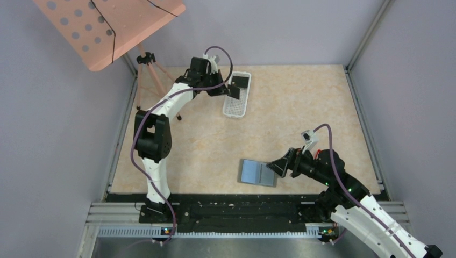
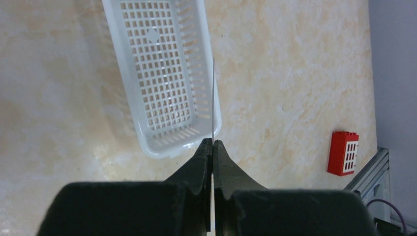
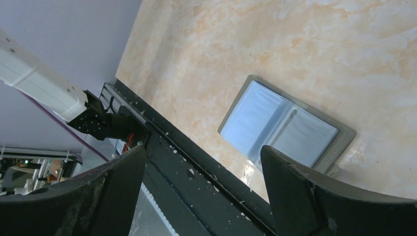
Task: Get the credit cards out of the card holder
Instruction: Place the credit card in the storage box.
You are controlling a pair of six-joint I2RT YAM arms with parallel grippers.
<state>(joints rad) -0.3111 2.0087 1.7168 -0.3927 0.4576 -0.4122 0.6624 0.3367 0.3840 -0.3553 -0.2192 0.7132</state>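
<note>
The card holder (image 1: 258,173) lies open and flat on the table near the front. It also shows in the right wrist view (image 3: 287,125), with blue-grey pockets, and I cannot tell whether a card is inside. My right gripper (image 1: 279,165) hangs open and empty well above its right edge, jaws wide apart (image 3: 202,147). My left gripper (image 1: 228,91) is shut on a thin card (image 2: 213,98), seen edge-on, above the white basket's (image 2: 162,73) rim. From above that card (image 1: 239,81) looks dark. A small red piece with white squares (image 2: 343,153) lies by the table's edge.
The white perforated basket (image 1: 237,95) stands at the back centre and has a dark card inside. A tripod (image 1: 148,75) with a pink perforated board (image 1: 107,27) stands at the back left. A black rail (image 1: 242,207) runs along the front edge.
</note>
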